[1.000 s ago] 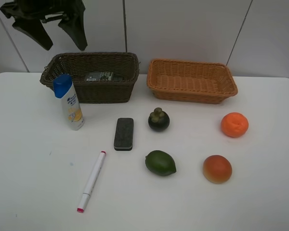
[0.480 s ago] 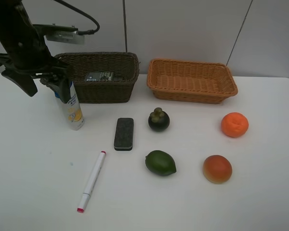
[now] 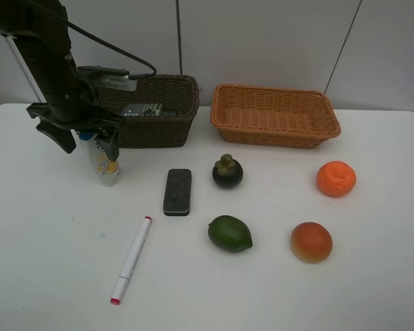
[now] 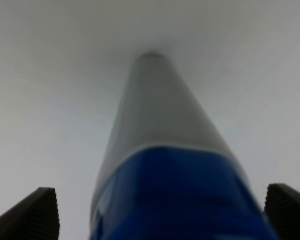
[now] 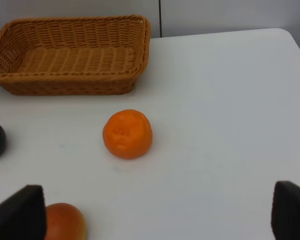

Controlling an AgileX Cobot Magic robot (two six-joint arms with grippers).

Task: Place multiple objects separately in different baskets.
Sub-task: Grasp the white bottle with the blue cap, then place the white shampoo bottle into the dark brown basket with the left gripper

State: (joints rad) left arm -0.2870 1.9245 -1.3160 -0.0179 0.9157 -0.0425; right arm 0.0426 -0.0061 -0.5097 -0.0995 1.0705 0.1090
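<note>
Right gripper (image 5: pixel 150 215) spread wide, holding nothing, orange (image 5: pixel 127 134) ahead of it. Left gripper (image 3: pixel 90 143) fully spread and empty, straddling the blue cap (image 4: pixel 165 200) of the shampoo bottle (image 3: pixel 107 168), which stands upright just before the dark brown basket (image 3: pixel 159 132). We judge the grasp comes next: drop lower, close squarely on the body below the cap, lift straight so it cannot tip, clear the basket's front wall. From above the cap is partly hidden by the gripper; the wrist picture is blurred, so we cannot tell contact; the dark item (image 3: pixel 142 109) in the basket is too dim to name.
</note>
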